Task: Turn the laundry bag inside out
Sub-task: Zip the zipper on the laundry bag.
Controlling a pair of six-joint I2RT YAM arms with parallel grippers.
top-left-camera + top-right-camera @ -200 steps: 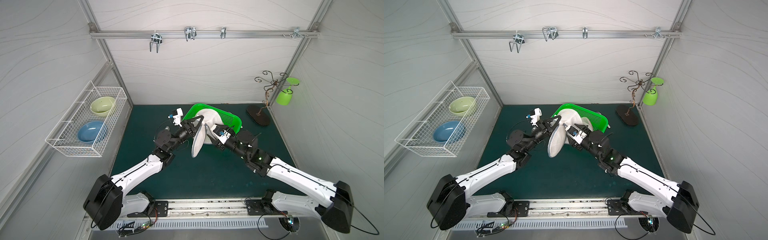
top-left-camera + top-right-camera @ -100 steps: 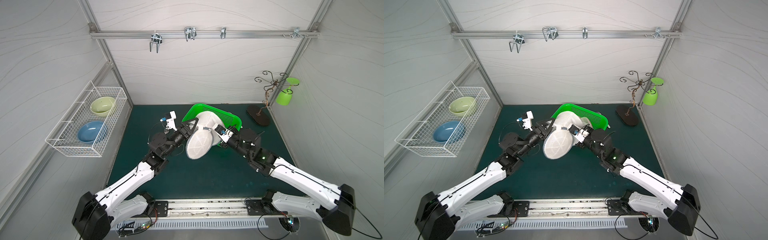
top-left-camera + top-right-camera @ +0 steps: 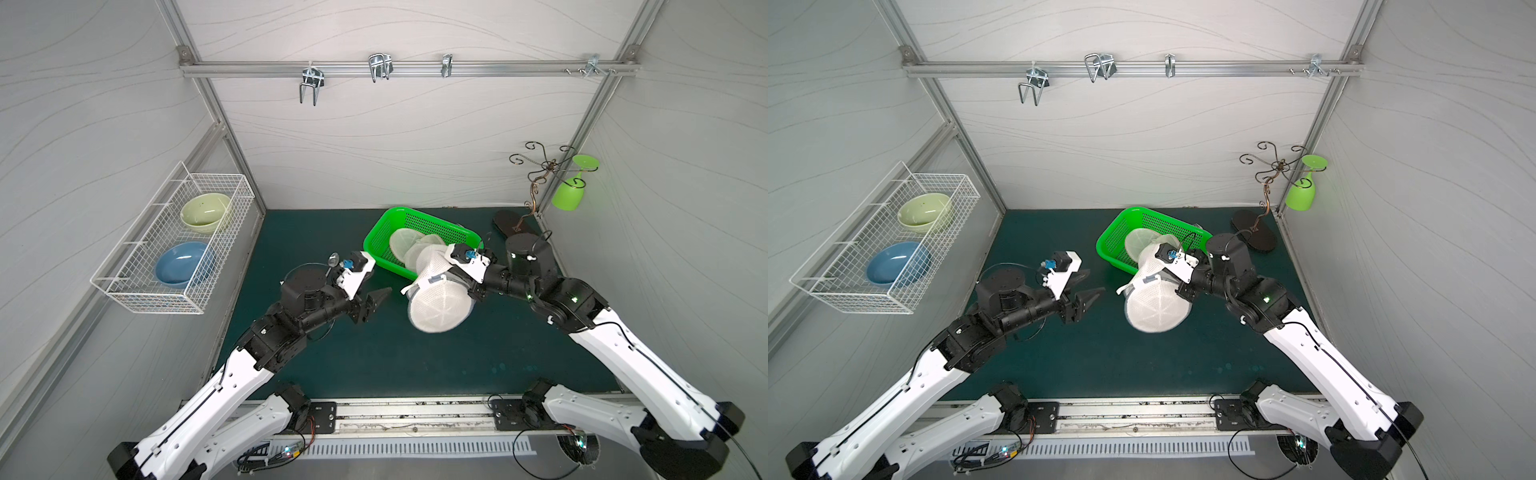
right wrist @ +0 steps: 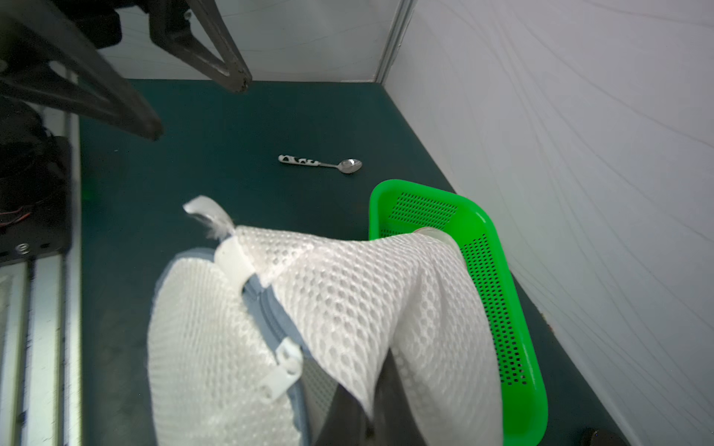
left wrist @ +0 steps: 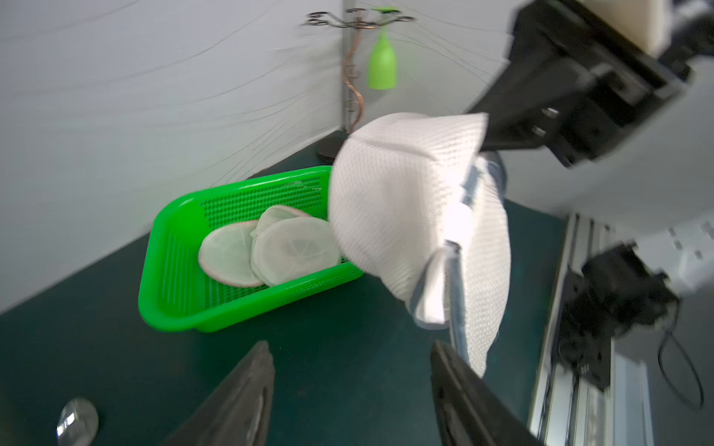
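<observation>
**Figure. Mesh laundry bag held one-handed, partway through reversal.**

The laundry bag [image 3: 436, 301] hangs a little right of centre in both top views. It is above the dark green table [image 3: 374, 365] and just beside the near rim of the green basket [image 3: 376, 226]. Whether its lowest edge touches the table cannot be told.

The right hand [image 4: 369, 417] is clenched on a fold of the bag's side wall. In the right wrist view its dark fingers [image 4: 396, 413] pinch the mesh close to the blue-grey zip [image 4: 266, 305]. A hold there, rather than on the stiffer round base, probably lets the base drop away. That leaves the zip mouth slack and within reach.

The left hand [image 5: 349, 345] is spread and empty. In the top views it sits left of the bag, just beside it without touching, with its fingers aimed at the zip side. This reads as readiness to take the mouth edge or to push into it.

The mesh is soft and sags, so a second hold seems needed before the wall can be drawn through. How far the reversal has gone is hard to judge. The zip band and a white loop tab [image 4: 210, 216] lie on the outer face.

The basket holds flat round mesh discs [image 5: 289, 251], likely further bags. A spoon [image 4: 320, 164] lies on the table, clear of the work.
</observation>
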